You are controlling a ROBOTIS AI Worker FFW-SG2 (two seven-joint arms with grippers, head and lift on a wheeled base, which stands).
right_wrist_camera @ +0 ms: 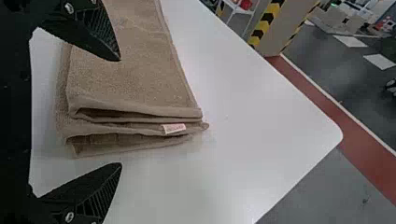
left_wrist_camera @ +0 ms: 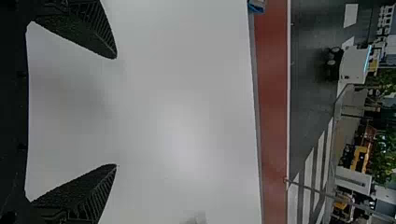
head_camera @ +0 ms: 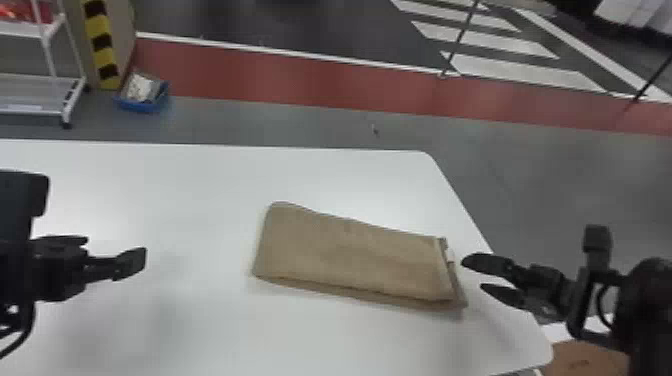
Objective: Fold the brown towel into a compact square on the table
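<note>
brown towel (head_camera: 350,260), folded on worktop (head_camera: 200,325); near its tagged end, right claw (head_camera: 476,275), wide; to its left, left claw (head_camera: 116,246), wide.

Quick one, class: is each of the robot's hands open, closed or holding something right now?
Left hand: open, empty, off to the left of the brown towel.
Right hand: open, empty, by the towel's layered end.

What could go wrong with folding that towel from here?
The brown towel is a long strip whose layers don't line up at the end by the open right gripper.
1. The fingers might pinch only some layers there, pulling the fold apart.
2. Those uneven edges could make a crooked square.
3. The left gripper isn't holding the other end, so the towel might slide.
</note>
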